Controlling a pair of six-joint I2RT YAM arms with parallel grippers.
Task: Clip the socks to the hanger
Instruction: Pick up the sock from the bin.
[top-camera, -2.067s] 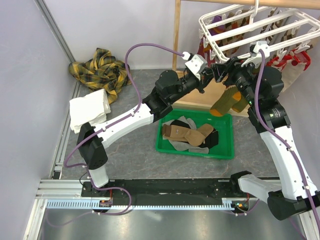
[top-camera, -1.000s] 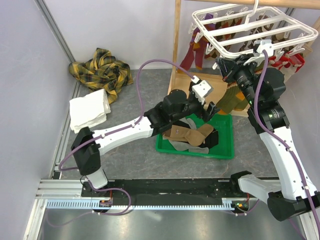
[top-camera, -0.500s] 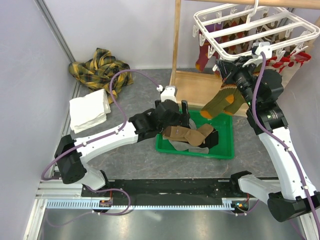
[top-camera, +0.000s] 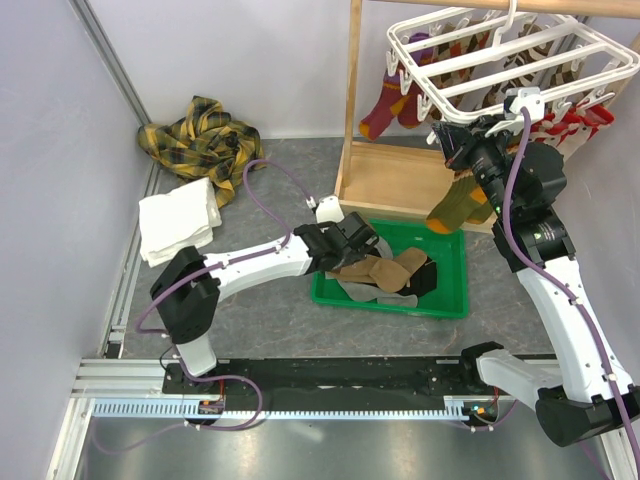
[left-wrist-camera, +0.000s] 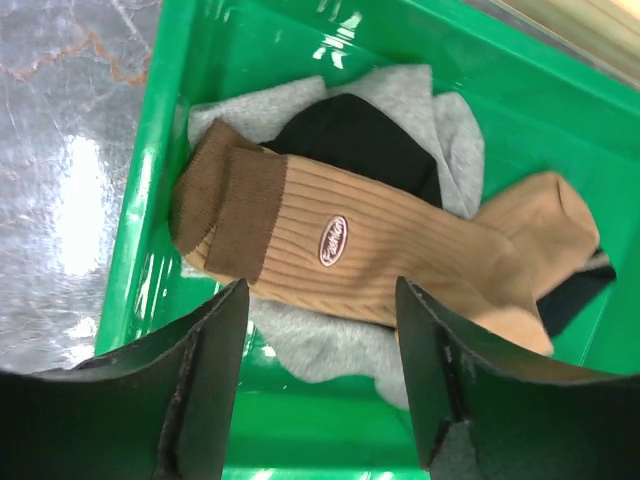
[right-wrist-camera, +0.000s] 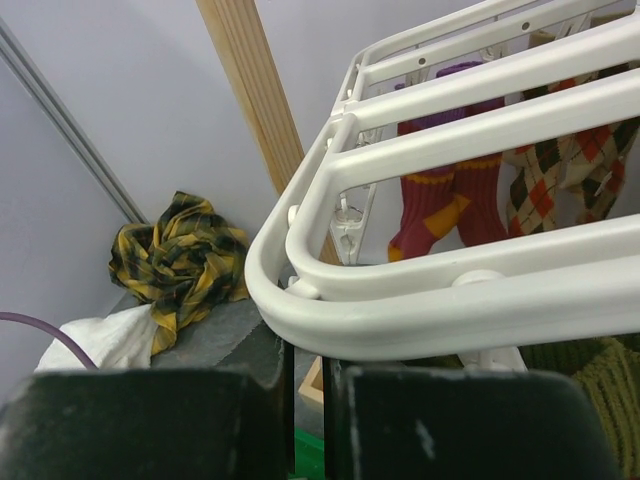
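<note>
The white grid hanger (top-camera: 500, 60) hangs at the top right, and several red, purple and argyle socks (top-camera: 385, 105) dangle from its clips. My right gripper (top-camera: 447, 138) sits just under the hanger's near corner (right-wrist-camera: 420, 320), its fingers shut with only a thin dark slit between them (right-wrist-camera: 307, 365). An olive sock with orange toe (top-camera: 455, 205) hangs beside it; whether the fingers pinch it is hidden. My left gripper (top-camera: 360, 245) hovers open over a brown ribbed sock (left-wrist-camera: 380, 250) in the green bin (left-wrist-camera: 250, 40). That sock lies on black (left-wrist-camera: 360, 140) and grey (left-wrist-camera: 330, 345) socks, and nothing is between the left fingers (left-wrist-camera: 205, 390).
A wooden frame post (top-camera: 352, 90) and its base (top-camera: 400, 180) stand behind the green bin (top-camera: 440, 300). A yellow plaid cloth (top-camera: 205, 140) and a folded white towel (top-camera: 180, 220) lie at the left near the wall. The hanger's rim (right-wrist-camera: 330, 160) crosses close above my right fingers.
My left arm came away from the hanger and dropped to the bin's left end, jaws now open. The hanger and olive sock swung. The right gripper stayed put.
</note>
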